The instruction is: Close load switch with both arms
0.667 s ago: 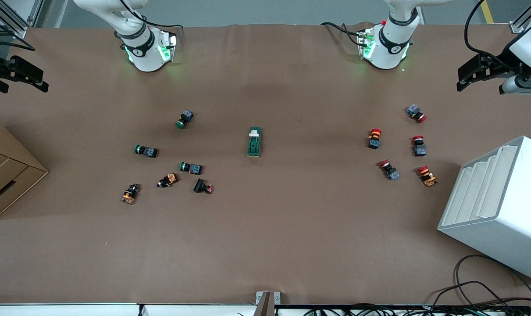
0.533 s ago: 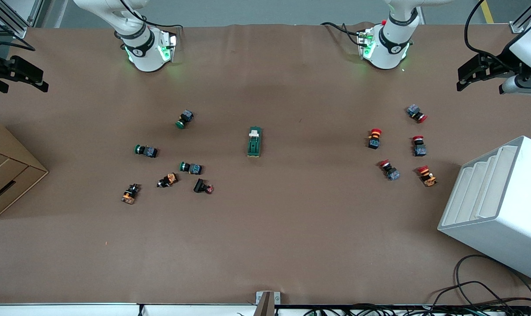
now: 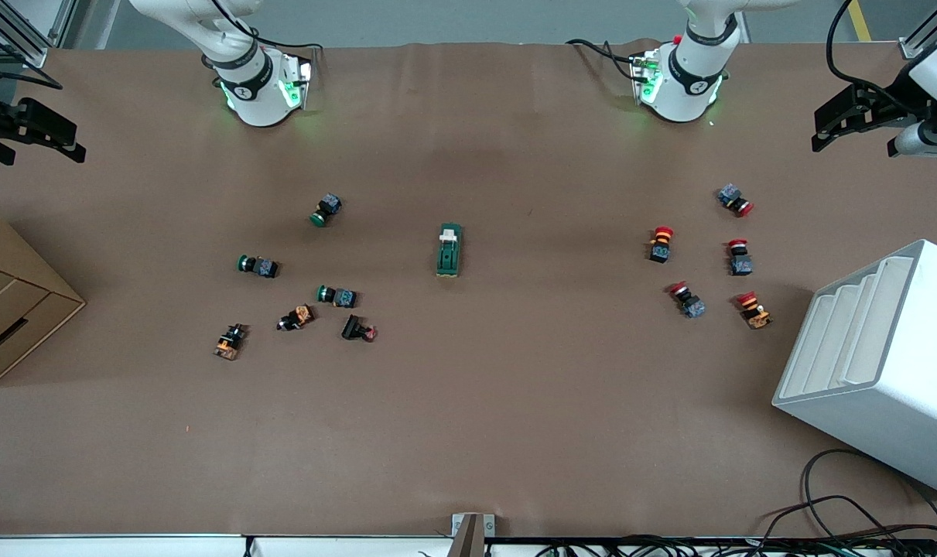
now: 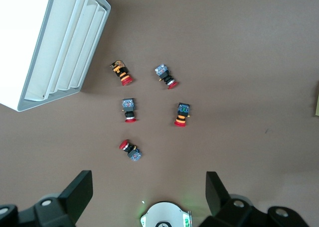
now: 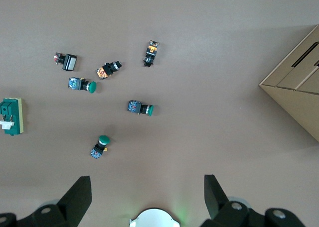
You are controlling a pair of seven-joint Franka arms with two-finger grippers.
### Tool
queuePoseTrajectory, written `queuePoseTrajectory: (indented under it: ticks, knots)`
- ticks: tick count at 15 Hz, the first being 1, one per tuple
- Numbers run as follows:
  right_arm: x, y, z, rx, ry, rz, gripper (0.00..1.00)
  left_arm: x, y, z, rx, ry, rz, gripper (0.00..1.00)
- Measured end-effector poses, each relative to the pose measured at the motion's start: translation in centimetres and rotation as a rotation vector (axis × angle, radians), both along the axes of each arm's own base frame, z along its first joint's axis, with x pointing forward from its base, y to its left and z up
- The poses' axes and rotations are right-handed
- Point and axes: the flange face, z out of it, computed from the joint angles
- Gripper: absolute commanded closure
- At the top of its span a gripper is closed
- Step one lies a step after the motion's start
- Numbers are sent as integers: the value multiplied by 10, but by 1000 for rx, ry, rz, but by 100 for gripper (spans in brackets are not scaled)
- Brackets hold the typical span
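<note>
The load switch (image 3: 449, 250), a dark green oblong block with a white handle piece at its end toward the bases, lies in the middle of the brown table; it also shows in the right wrist view (image 5: 11, 116). My left gripper (image 3: 851, 128) is open and empty, high at the left arm's end of the table; its wrist view (image 4: 147, 197) looks down on red push buttons. My right gripper (image 3: 39, 135) is open and empty, high at the right arm's end; its wrist view (image 5: 145, 197) looks down on green push buttons.
Several red push buttons (image 3: 661, 244) lie toward the left arm's end, beside a white slotted rack (image 3: 878, 363). Green and orange push buttons (image 3: 335, 295) lie toward the right arm's end, near a cardboard drawer box (image 3: 11, 298). Cables (image 3: 839, 510) hang at the front edge.
My left gripper has shifted slightly toward the bases. The load switch, the buttons and the right arm have not moved.
</note>
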Motion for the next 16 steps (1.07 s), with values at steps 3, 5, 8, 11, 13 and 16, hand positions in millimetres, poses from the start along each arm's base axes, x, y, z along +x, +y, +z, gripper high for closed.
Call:
queuePoseTrajectory:
  ticks: [3,5,8,11,13,16]
  knots:
    - [0,0,0,1,1,4,0,-3,-38,-3,4,2,-61,0]
    - [0,0,1,1,0,4,0,-6,-84,-5,-1,-25,-62,0]
    - [0,-2,1,2,-1,0,0,-16,-173,-20,-15,-69,23,0]
    - [15,-3,-23,0,40,-3,0,-28,-238,-53,-37,-87,112,0]
    - [40,-4,-53,-3,57,-5,0,-42,-276,-81,-39,-108,159,0]
    - [72,-12,-106,-9,106,-19,0,-76,-329,-123,-22,-174,186,0]
